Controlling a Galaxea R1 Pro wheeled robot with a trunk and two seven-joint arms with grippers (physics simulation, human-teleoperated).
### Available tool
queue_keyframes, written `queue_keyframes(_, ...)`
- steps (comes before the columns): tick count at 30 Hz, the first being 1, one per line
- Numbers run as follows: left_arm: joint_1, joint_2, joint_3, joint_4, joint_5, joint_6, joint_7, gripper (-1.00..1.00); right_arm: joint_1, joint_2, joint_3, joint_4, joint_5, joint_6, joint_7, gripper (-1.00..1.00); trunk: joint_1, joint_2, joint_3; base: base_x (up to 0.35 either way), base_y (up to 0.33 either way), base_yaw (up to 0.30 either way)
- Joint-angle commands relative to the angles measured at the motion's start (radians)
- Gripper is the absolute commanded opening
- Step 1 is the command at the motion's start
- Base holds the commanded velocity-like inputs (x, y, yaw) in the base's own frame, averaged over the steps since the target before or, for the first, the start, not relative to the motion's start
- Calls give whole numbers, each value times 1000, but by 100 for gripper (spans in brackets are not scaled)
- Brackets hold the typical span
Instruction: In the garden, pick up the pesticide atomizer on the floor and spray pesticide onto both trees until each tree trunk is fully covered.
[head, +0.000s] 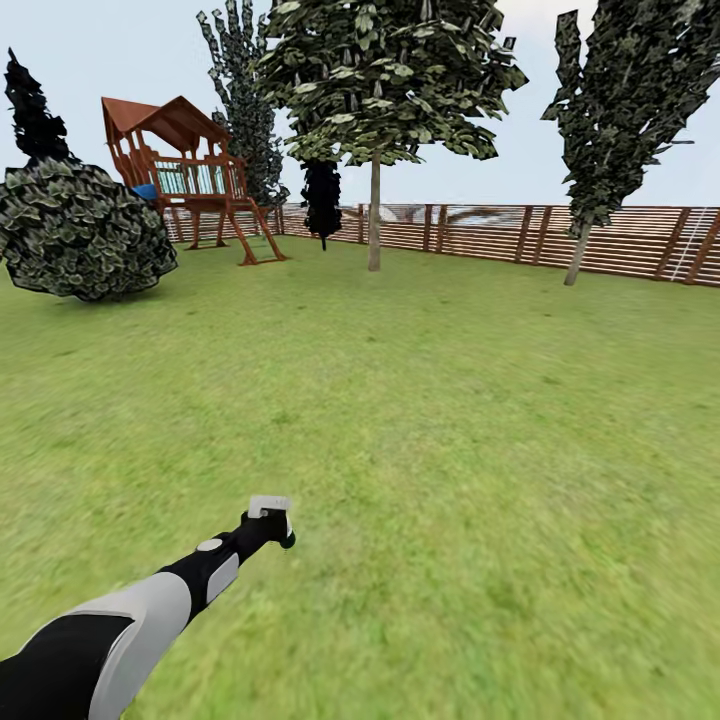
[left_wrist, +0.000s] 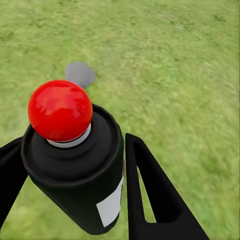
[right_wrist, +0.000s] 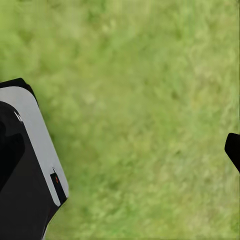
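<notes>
Now, pesticide atomizer (red-topped) between left gripper fingers, above grass

Head camera looks forward across the lawn; both wrist cameras face it close, downward.

Bright, even daylight across the lawn, pale sky overhead, no clear sun direction. Hardly a cast shadow under the trees. Grass smeared and soft toward the head view's lower edge, crisper near the fence. Glossy white highlights on the atomizer's red ball in the left wrist view, with a dull grey blotch on the turf beyond. Right wrist view blurry, grass mushy.
</notes>
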Motion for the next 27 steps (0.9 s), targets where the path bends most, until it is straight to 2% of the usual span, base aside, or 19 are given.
queue_keyframes(1, 0, 0, 1, 0, 0, 0, 0, -100, 0, 0, 0, 0, 0, 0, 0, 100, 0, 0, 0, 350, 0, 0)
queue_keyframes(12, 0, -9, 1, 2, 0, 0, 1, -100, 0, 0, 0, 0, 0, 0, 0, 100, 0, 0, 0, 350, 0, 0)
queue_keyframes(15, 25, -10, 1, 0, 0, 0, 1, -100, 0, 0, 0, 0, 0, 0, 0, 100, 0, 0, 0, 350, 0, 0)
queue_keyframes(27, 35, 3, 2, 0, 0, 0, 1, -100, 0, 0, 0, 0, 0, 0, 0, 100, 0, 0, 0, 350, 0, 0)
